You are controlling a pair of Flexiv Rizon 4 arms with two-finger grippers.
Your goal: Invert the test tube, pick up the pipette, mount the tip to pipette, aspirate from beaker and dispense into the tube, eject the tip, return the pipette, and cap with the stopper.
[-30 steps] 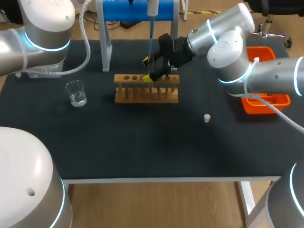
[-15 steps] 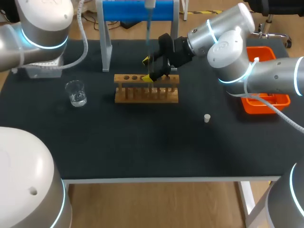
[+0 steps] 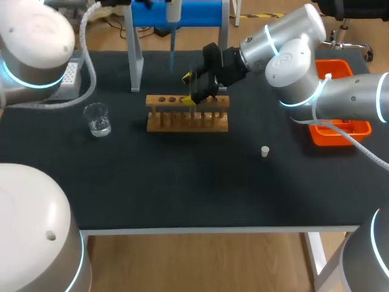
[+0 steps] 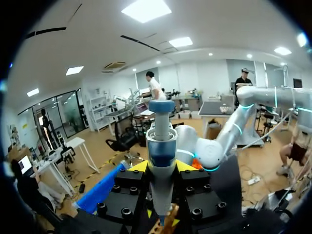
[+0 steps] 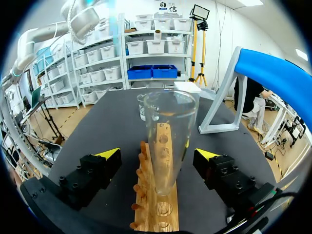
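Seen from above, a black table holds a wooden test tube rack (image 3: pixel 187 113) near its middle. The right gripper (image 3: pixel 196 90) hangs over the rack with its yellow-tipped fingers spread to either side of a clear glass test tube (image 5: pixel 168 141). The tube stands upright in a rack hole, mouth up, and the fingers do not touch it. The left gripper (image 4: pixel 162 168) is raised at the back of the table, near a blue-barred stand (image 3: pixel 206 12), and pinches a white and blue pipette (image 4: pixel 161 146) by its body, nozzle pointing down. A small glass beaker of clear liquid (image 3: pixel 97 118) sits left of the rack, a small white stopper (image 3: pixel 265 151) lies alone to its right, and an orange tray (image 3: pixel 358 129) sits at the right edge. With the tube mouth up and the pipette in hand, mounting the tip appears to be already done. A grey block (image 3: pixel 72 73) half hidden by the left arm may be the tip box, though too little shows to be sure. The next move likely calls for bringing the pipette forward over the rack to the tube.
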